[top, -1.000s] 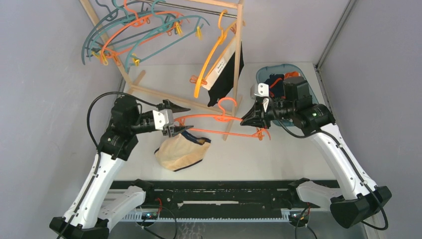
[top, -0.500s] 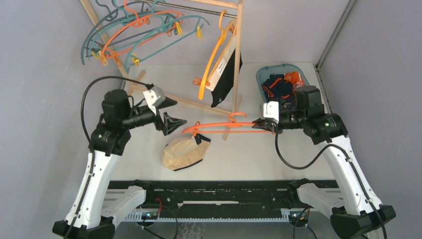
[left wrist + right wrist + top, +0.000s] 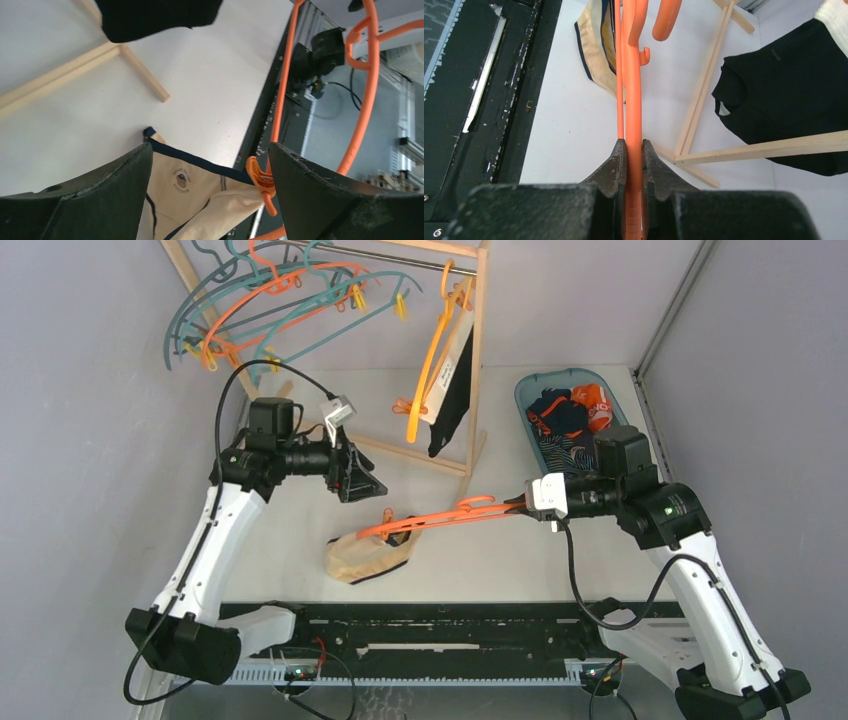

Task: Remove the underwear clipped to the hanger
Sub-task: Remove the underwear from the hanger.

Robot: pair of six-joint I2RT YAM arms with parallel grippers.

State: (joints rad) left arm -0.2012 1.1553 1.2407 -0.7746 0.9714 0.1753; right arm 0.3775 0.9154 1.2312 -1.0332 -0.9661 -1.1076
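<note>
Underwear (image 3: 362,556), the beige pair with navy trim, lies slumped on the worktop (image 3: 470,562) near the front edge, between the two arms. The orange hanger (image 3: 450,513) runs across from right to left, its long axis sloping down to the cloth. The right fingers (image 3: 522,506) are pinched tight on its right end, holding that end off the surface. At the low end an orange clip (image 3: 256,170) sits against the navy waistband. From the left wrist view it looks to me as if it grips the cloth, though I can't be certain. The left fingers (image 3: 362,483) are spread wide and hold nothing, hanging just behind and above the briefs, tips aimed down toward them. So the left arm is the nearer one. I'd judge its next job is to drop forward onto that clip, with the right arm steadying the hanger.
</note>
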